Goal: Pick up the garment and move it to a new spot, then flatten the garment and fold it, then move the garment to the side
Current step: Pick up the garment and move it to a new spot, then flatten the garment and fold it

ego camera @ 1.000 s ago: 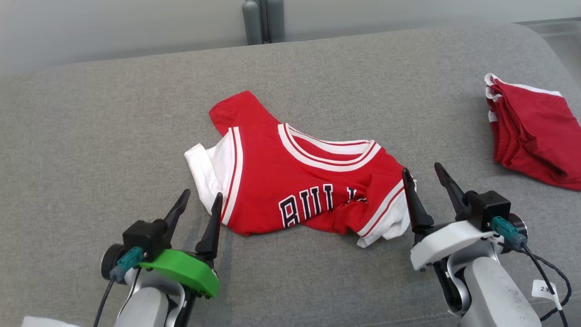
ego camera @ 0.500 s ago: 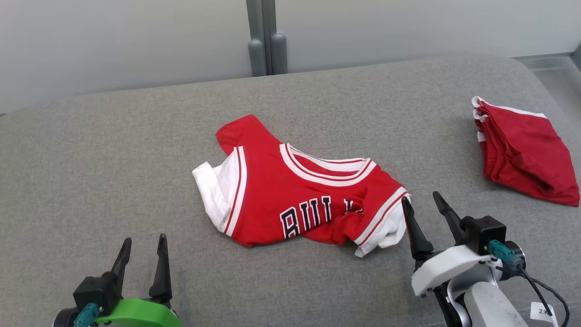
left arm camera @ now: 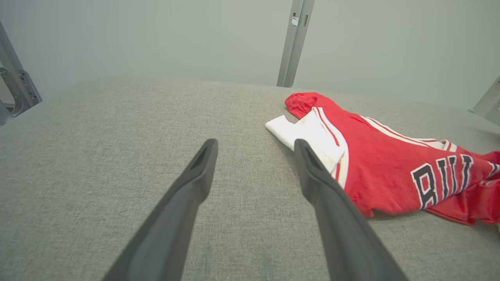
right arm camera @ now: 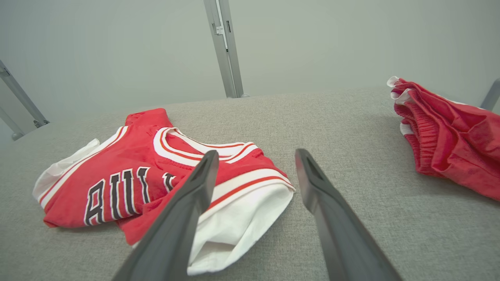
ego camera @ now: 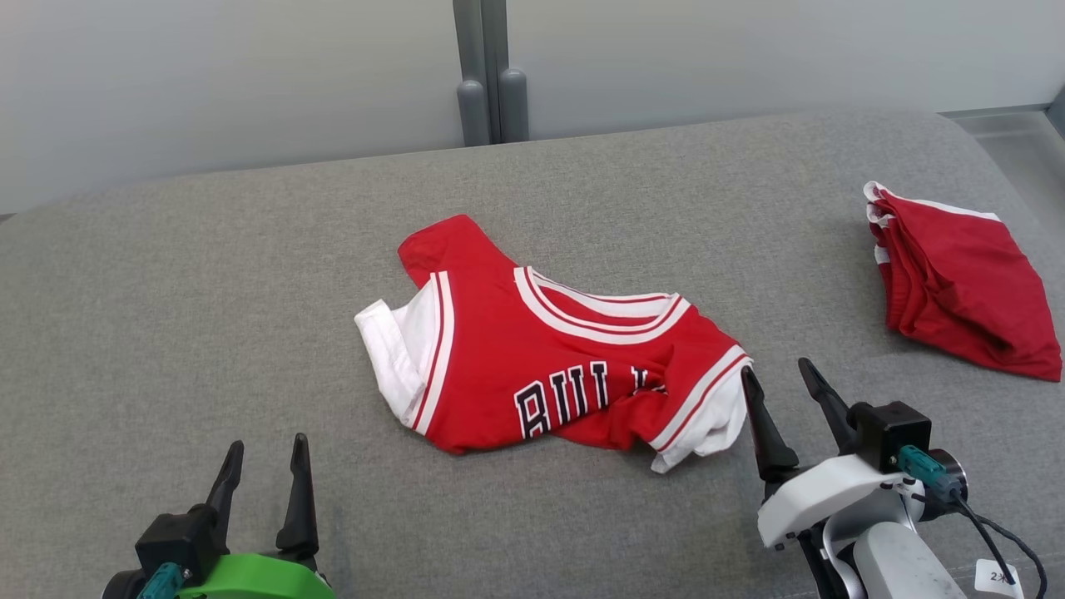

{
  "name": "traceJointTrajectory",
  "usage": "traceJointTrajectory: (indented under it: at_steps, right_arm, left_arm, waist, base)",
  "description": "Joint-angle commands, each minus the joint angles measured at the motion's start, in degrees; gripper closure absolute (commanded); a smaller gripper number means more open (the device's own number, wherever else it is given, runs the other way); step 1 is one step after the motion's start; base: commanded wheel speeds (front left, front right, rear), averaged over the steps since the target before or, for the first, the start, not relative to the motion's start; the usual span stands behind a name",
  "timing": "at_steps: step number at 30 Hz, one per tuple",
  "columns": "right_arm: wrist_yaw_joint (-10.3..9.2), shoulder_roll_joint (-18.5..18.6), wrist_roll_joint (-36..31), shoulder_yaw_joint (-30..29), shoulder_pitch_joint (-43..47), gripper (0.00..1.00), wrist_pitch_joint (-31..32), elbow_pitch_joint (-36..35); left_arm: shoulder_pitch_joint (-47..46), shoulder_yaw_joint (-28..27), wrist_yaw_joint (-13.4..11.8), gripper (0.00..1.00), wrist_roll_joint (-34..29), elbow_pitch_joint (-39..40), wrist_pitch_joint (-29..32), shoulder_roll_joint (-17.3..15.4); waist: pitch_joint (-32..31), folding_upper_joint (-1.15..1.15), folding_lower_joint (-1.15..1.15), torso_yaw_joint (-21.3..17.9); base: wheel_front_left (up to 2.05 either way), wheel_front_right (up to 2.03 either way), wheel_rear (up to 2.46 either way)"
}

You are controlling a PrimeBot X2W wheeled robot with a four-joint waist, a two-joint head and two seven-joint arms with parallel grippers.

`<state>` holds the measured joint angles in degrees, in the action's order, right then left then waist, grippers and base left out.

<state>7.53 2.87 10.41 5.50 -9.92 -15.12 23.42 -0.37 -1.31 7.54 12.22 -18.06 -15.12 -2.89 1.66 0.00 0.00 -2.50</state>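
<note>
With jaws spread wide and empty, the left gripper (ego camera: 268, 443) has drawn back from the crumpled red-and-white fabric jersey (ego camera: 549, 349) while the right gripper (ego camera: 775, 368) stays beside its sleeve, so the pickup looks unstarted.

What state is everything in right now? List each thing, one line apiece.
Jersey: rumpled and partly folded over itself, lying on the grey cushion, not held.
Red shorts: loosely folded heap, lying apart from the jersey at the cushion's right end.
Left gripper: open, empty, clear of the jersey.
Right gripper: open, empty, close beside the jersey's white sleeve.
</note>
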Motion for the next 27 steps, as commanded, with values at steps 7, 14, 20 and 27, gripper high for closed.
traceJointTrajectory:
  at_steps: [7,14,20,27]
  right_arm:
    - [-0.08,0.05,-0.51,1.30,-1.57,0.00,-0.02,-0.17]
    - [-0.08,0.45,-1.38,7.79,-8.29,0.00,-0.02,0.54]
    - [-0.09,3.19,-0.62,15.16,-17.41,0.00,-0.02,6.56]
    - [-0.09,7.86,0.45,20.80,-28.34,0.00,-0.02,17.46]
  left_arm:
    - [-0.88,0.67,-0.16,0.00,1.68,0.08,-0.01,-0.05]
    - [-4.13,6.33,-0.16,0.00,3.38,-0.33,-0.01,-0.09]
    - [-5.74,10.82,-0.16,0.00,4.90,-0.47,-0.01,-0.09]
    - [-7.03,13.47,-0.22,0.00,7.52,0.23,-0.01,-0.02]
  waist:
    - [1.78,0.00,0.00,0.77]
    - [5.35,0.00,0.00,7.15]
    - [8.57,0.00,0.00,14.15]
    - [12.22,0.00,0.00,21.15]
  base:
    - [0.00,0.00,0.00]
    - [0.00,0.00,0.00]
    - [0.00,0.00,0.00]
    - [0.00,0.00,0.00]
